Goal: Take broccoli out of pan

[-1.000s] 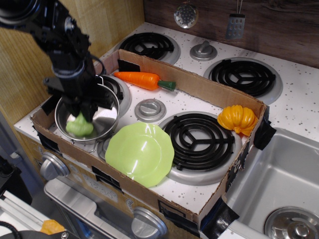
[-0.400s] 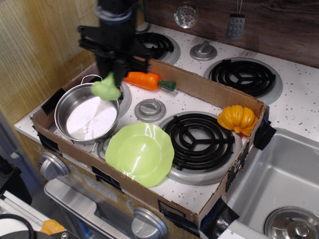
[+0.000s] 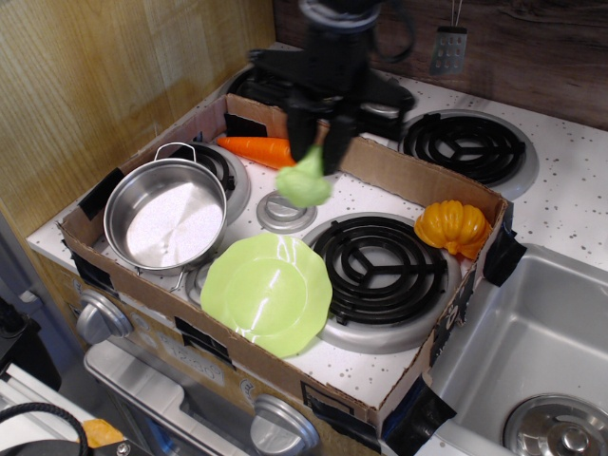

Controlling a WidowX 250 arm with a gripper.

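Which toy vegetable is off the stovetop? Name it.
The broccoli, pale green, held in the air by the gripper; the carrot and pumpkin lie on the stove.

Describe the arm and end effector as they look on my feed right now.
The arm is all black and blocky, with a wide crossbar housing above the end effector. Two short, dark, flat fingers hang from that bar. A dark cable loops near the top right of the arm. No markings or labels are readable; the image is motion-blurred.
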